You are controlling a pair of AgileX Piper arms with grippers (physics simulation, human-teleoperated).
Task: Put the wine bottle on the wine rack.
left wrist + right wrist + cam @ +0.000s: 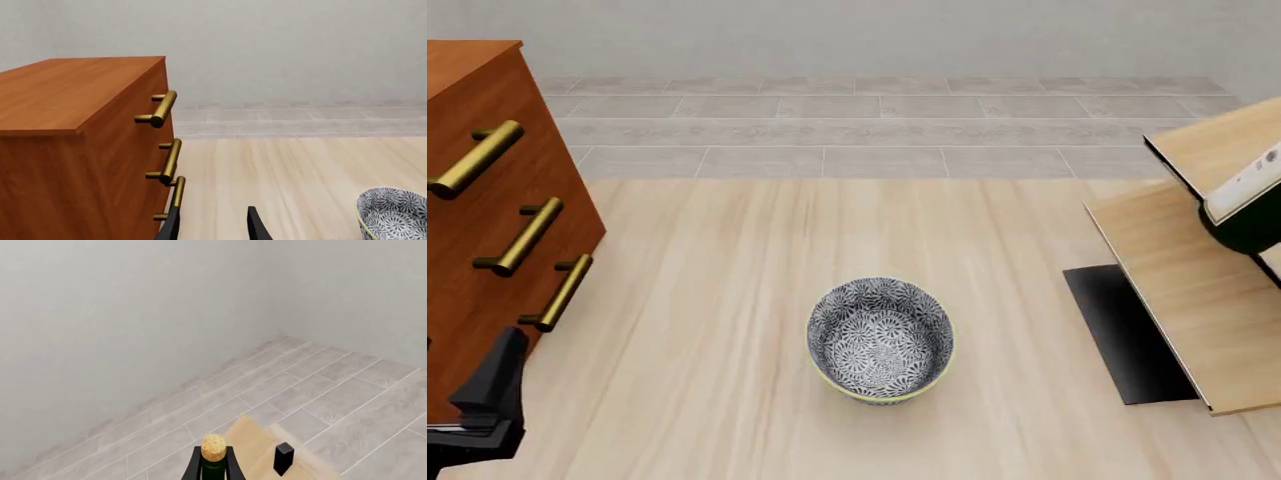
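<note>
Open tabletop (734,270) runs between the reddish-brown cabinet (481,230) at the left edge and the wine rack (1194,290) at the right. The patterned bowl (881,340) sits mid-table. The cabinet's 3 brass handles (518,236) jut toward the left gripper (487,400), close beside them.

I see a glossy reddish wood cabinet (481,230) with brass handles (518,237), pale wood-grain table (734,300), matt light-wood wine rack (1188,280).
</note>
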